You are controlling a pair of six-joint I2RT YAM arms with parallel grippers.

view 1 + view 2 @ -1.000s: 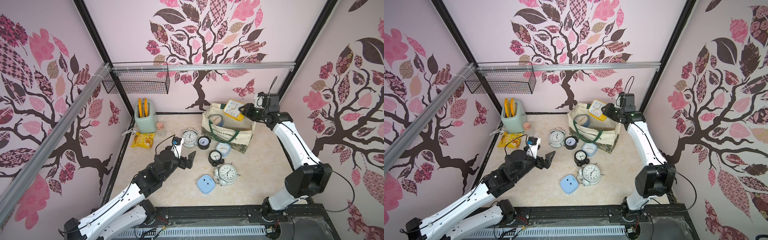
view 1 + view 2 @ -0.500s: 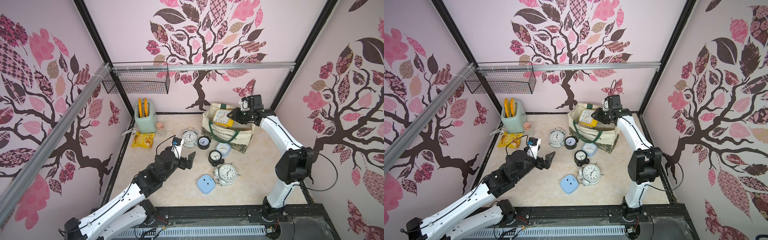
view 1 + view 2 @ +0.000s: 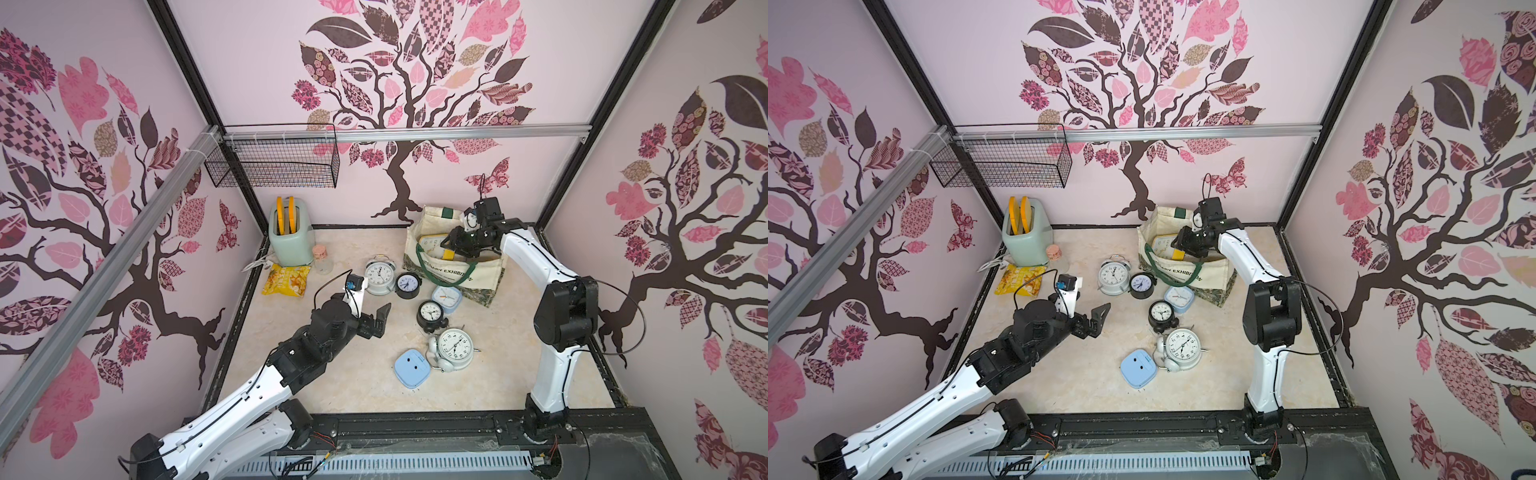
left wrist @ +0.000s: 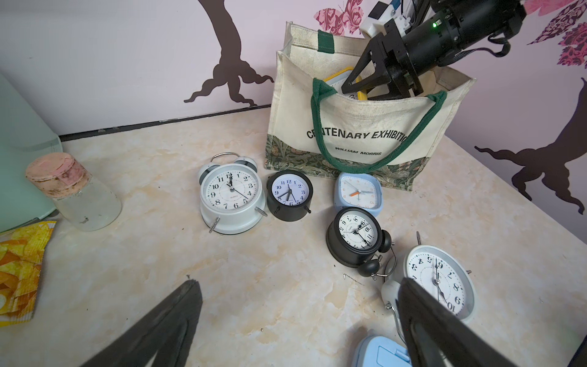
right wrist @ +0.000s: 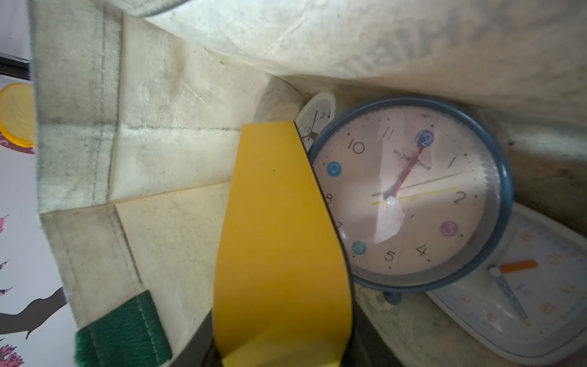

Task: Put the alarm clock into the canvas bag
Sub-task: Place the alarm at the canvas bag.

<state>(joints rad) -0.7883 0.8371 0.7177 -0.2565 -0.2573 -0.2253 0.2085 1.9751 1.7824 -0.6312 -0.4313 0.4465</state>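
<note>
Right pincer [image 4: 355, 90] is gripping the yellow alarm clock [image 5: 279, 238] in the canvas bag [image 4: 365, 127] mouth; dropping it risks cracking the blue-rimmed clock [image 5: 409, 193] lying deeper. Left pincer [image 4: 300, 286] is hanging open.

The canvas bag [image 3: 457, 272] stands at the back right of the table [image 3: 332, 390]. The right gripper [image 3: 451, 246] reaches into its mouth, clasping a yellow-edged alarm clock [image 3: 430, 243] just inside the rim. More clocks lie scattered in front of the bag, among them a white twin-bell clock [image 3: 379, 276] and a blue square clock [image 3: 411, 368] lying face down. The left gripper [image 3: 369, 306] hovers above bare tabletop left of them, jaws spread wide. A mint toaster [image 3: 289, 241], a jar [image 3: 321, 258] and a snack packet [image 3: 286, 280] sit at the back left.
</note>
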